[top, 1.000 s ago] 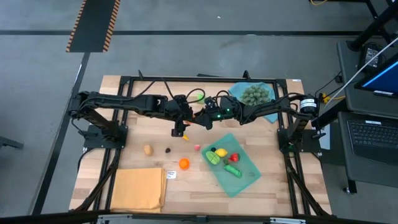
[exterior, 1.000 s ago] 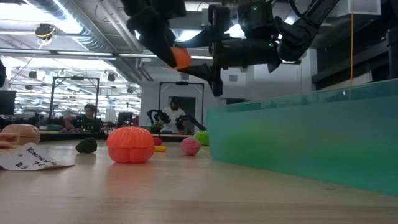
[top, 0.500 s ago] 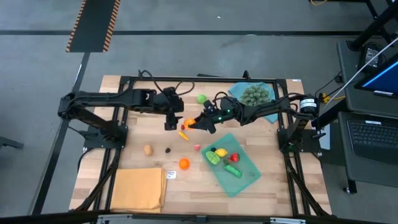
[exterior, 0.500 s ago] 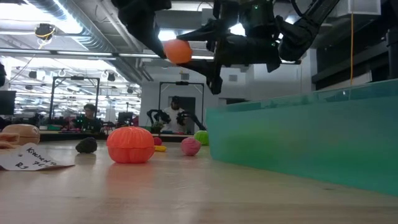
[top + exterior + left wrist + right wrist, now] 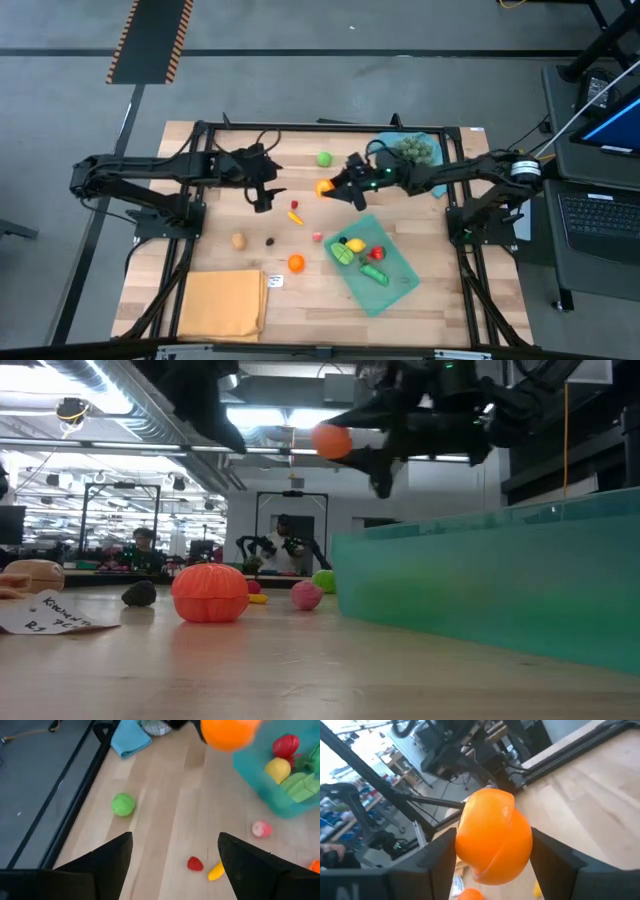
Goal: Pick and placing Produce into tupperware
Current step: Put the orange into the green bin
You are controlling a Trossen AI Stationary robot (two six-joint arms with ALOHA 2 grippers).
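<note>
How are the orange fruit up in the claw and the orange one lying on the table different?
The orange fruit in the right claw is up in the air, above bare wood beside the tupperware; the orange one on the table lies loose, untouched. The held one looks smooth; the table one is ribbed and redder. Both are round and orange.

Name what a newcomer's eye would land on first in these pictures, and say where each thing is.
First, the orange fruit clamped in the right tool, held in the air above the table's middle. Next, the teal tupperware on the table's right half, holding yellow, red and green pieces. The left tool hangs open and empty to the left.
</note>
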